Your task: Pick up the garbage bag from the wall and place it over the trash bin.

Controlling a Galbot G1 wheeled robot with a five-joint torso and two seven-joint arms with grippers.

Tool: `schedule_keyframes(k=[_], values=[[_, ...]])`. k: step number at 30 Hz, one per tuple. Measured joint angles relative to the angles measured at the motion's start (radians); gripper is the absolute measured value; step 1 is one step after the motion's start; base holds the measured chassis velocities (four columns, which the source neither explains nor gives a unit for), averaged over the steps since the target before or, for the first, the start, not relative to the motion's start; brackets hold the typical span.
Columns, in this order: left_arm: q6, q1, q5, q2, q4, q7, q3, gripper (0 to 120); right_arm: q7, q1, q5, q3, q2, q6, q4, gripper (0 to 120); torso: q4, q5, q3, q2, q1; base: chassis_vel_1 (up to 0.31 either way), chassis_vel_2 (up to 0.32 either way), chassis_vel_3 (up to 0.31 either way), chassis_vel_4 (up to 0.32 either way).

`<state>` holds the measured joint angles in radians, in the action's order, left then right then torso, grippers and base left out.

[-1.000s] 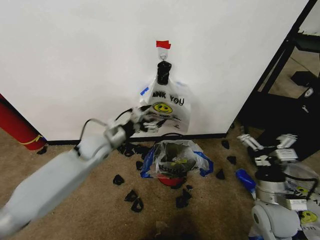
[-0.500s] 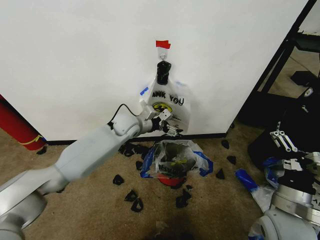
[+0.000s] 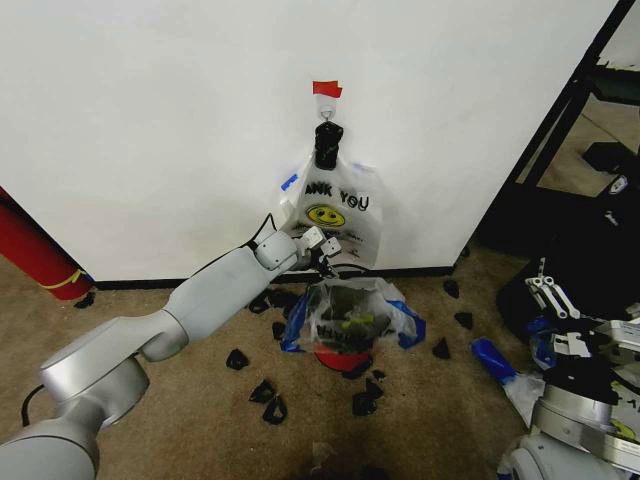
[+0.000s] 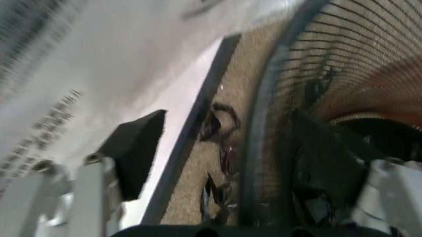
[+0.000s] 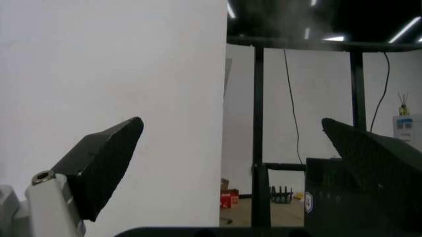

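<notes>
White wall [image 3: 150, 120], left pincer [image 3: 325, 252] open between hanging garbage bag [image 3: 335, 215] above and trash bin [image 3: 345, 330] below; right pincer [image 3: 555, 310] open, parked.

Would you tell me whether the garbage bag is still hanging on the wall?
Yes: the garbage bag hangs from the hook on the wall, above the trash bin; the left tool, open, is just below it.

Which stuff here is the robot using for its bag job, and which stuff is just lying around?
For the job:
- garbage bag, hanging on the wall
- trash bin, already wearing a bag
- left gripper, jaws open, just above the bin

Just lying about:
- black scraps on the carpet
- red roll
- black shelf frame
- right gripper, open, waiting off to the side
</notes>
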<state>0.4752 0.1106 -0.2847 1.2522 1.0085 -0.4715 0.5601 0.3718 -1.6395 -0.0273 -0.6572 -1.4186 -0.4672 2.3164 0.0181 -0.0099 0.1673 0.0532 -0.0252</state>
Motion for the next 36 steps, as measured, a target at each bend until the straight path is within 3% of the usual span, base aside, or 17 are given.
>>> schedule_keyframes(k=[9,16,18,22,23,24,27,30,31,33,34,36], values=[[0.05,0.011,-0.006,0.005,0.013,-0.005,0.016,41,-0.002,0.004,0.003,0.001,0.009,-0.014,-0.024,100,-0.0002,0.0001,0.0,0.0,0.0,0.0,0.0,0.0,0.0],[0.157,0.023,-0.106,-0.017,0.109,0.053,0.01,22,-0.003,0.01,0.005,0.0,0.019,-0.025,-0.045,100,0.0,-0.0001,0.0,0.0,0.0,0.0,0.0,0.0,0.0],[0.221,0.034,-0.168,-0.036,0.167,0.112,0.0,16,-0.003,0.018,0.008,-0.001,0.025,-0.027,-0.062,100,0.0003,-0.0001,0.0,0.0,0.0,0.0,0.0,0.0,0.0],[0.268,0.069,-0.353,-0.084,0.288,0.323,-0.038,5,-0.003,0.03,0.021,-0.003,0.042,-0.034,-0.091,100,0.0001,-0.0003,0.0,0.0,0.0,0.0,0.0,0.0,0.0],[0.269,0.088,-0.441,-0.104,0.329,0.418,-0.059,1,-0.003,0.032,0.025,-0.003,0.047,-0.037,-0.099,100,0.0001,-0.0002,0.0,0.0,0.0,0.0,0.0,0.0,0.0],[0.269,0.088,-0.441,-0.104,0.329,0.418,-0.059,1,-0.003,0.032,0.025,-0.003,0.047,-0.037,-0.099,100,0.0001,-0.0002,0.0,0.0,0.0,0.0,0.0,0.0,0.0],[0.269,0.137,-0.66,-0.141,0.412,0.688,-0.093,0,-0.004,0.033,0.028,0.005,0.05,-0.047,-0.112,100,-0.0001,0.0,0.0,0.0,0.0,0.0,0.0,0.0,0.0],[0.268,0.215,-0.892,-0.161,0.499,1.024,-0.146,0,-0.011,0.035,0.027,0.016,0.051,-0.057,-0.12,100,-0.0002,-0.0002,0.0,0.0,0.0,0.0,0.0,0.0,0.0],[0.268,0.215,-0.892,-0.161,0.499,1.024,-0.146,0,-0.011,0.035,0.027,0.016,0.051,-0.057,-0.12,100,-0.0002,-0.0002,0.0,0.0,0.0,0.0,0.0,0.0,0.0],[0.266,0.261,-0.986,-0.172,0.55,1.16,-0.173,0,-0.014,0.036,0.026,0.02,0.052,-0.059,-0.123,100,0.0,-0.0003,0.0,0.0,0.0,0.0,0.0,0.0,0.0],[0.265,0.312,-1.064,-0.186,0.616,1.272,-0.203,0,-0.017,0.037,0.025,0.023,0.055,-0.06,-0.125,100,0.0001,-0.0003,0.0,0.0,0.0,0.0,0.0,0.0,0.0],[0.263,0.369,-1.144,-0.2,0.702,1.38,-0.24,0,-0.02,0.037,0.023,0.027,0.058,-0.062,-0.127,100,-0.0004,-0.0003,0.0,0.0,0.0,0.0,0.0,0.0,0.0]])
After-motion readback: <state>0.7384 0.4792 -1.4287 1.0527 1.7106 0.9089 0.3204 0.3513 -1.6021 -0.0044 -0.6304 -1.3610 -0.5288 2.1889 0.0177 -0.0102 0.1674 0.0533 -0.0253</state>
